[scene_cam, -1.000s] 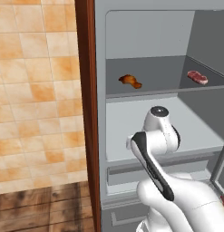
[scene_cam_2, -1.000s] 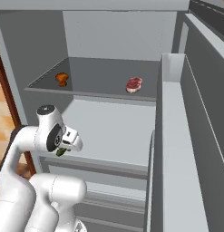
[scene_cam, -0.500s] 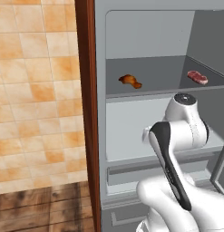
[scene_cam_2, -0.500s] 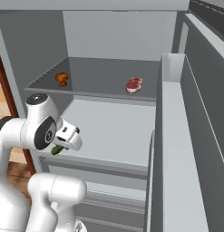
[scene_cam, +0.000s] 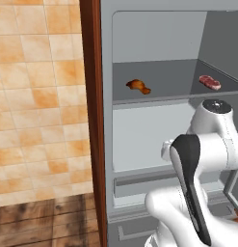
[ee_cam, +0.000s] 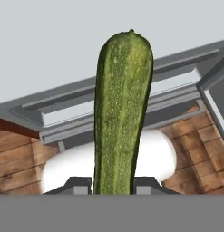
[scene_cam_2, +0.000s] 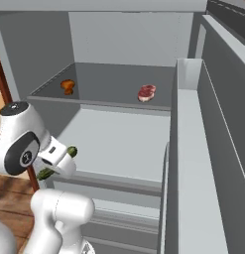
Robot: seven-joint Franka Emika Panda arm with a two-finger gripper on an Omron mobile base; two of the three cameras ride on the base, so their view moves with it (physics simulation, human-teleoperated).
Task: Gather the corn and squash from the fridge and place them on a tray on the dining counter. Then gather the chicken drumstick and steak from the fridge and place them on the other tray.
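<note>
Squash (ee_cam: 121, 113), long and green, is clamped between the closed pincer (ee_cam: 112, 185) fingers. Chicken drumstick (scene_cam: 138, 86) and steak (scene_cam: 209, 82) lie well apart on the fridge shelf (scene_cam: 168, 91).

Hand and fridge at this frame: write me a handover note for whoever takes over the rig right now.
Hand: shut on the squash, a long green one standing up between the fingers; its ends also peek out beside the wrist in the right base view.
Fridge: open. Chicken drumstick and steak lie apart on the upper shelf, untouched.
Done: squash picked.
Left: carry the squash to a tray on the dining counter, then drumstick and steak to the other tray. Corn and trays: cannot tell from these views.
</note>
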